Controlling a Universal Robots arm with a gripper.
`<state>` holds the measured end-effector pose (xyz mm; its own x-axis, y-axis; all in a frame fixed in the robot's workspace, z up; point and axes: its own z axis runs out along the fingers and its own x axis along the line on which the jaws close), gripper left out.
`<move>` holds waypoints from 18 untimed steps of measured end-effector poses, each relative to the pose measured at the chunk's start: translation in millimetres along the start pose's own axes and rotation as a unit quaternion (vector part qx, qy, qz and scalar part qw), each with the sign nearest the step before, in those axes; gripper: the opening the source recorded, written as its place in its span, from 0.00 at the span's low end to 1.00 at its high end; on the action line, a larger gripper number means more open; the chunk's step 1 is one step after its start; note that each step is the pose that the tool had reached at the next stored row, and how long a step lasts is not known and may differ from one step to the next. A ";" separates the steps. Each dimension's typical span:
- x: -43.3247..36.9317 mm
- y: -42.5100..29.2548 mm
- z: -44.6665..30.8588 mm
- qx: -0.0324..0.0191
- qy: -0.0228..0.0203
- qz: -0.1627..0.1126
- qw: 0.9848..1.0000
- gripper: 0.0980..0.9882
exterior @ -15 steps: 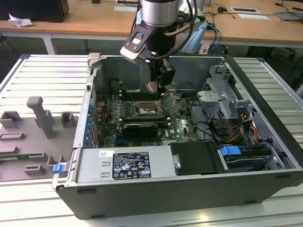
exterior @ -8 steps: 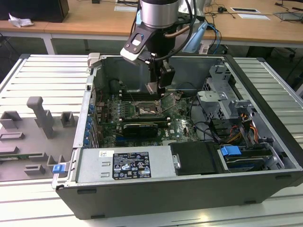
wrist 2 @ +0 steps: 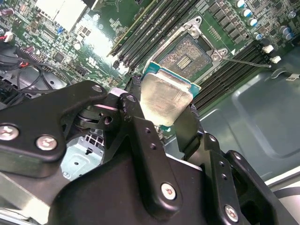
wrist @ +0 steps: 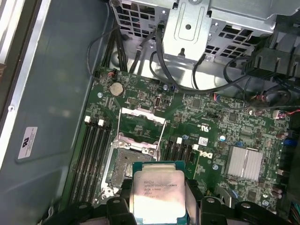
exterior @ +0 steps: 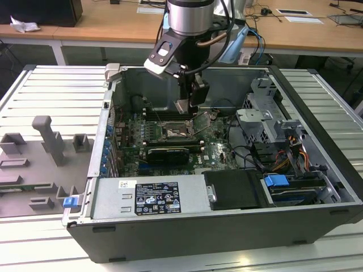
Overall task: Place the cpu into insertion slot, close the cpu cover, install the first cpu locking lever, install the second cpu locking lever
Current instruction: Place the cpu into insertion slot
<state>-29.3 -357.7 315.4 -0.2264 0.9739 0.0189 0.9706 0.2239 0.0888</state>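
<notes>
Overhead in the exterior view, the black two-fingered gripper (exterior: 183, 106) hangs inside the open dark-grey computer case (exterior: 198, 241), just above the square dark insertion slot (exterior: 177, 132) with its silver frame on the green motherboard (exterior: 218, 148). In the second wrist view its fingers (wrist 2: 137, 117) clamp opposite edges of the flat, square, silver-topped cpu (wrist 2: 165, 99), held clear of the slot. In the first wrist view the thin silver cpu cover (wrist: 143, 116) stands flipped open beside the slot, on the side toward the grey metal drive cage (wrist: 192, 23).
</notes>
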 end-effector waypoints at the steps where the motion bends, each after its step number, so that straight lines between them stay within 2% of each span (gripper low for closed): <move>1: 0.0 0.0 0.2 0.000 -0.001 0.008 1.000 0.48; 3: 0.0 -0.2 0.7 0.000 -0.002 0.026 1.000 0.48; 6: 0.3 -1.5 1.5 -0.001 -0.003 0.036 0.999 0.48; 18: 0.2 -2.5 8.4 -0.001 -0.004 0.040 0.999 0.48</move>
<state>-31.1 -357.8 306.8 -0.1479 0.9888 0.0188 0.9854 0.1457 0.0886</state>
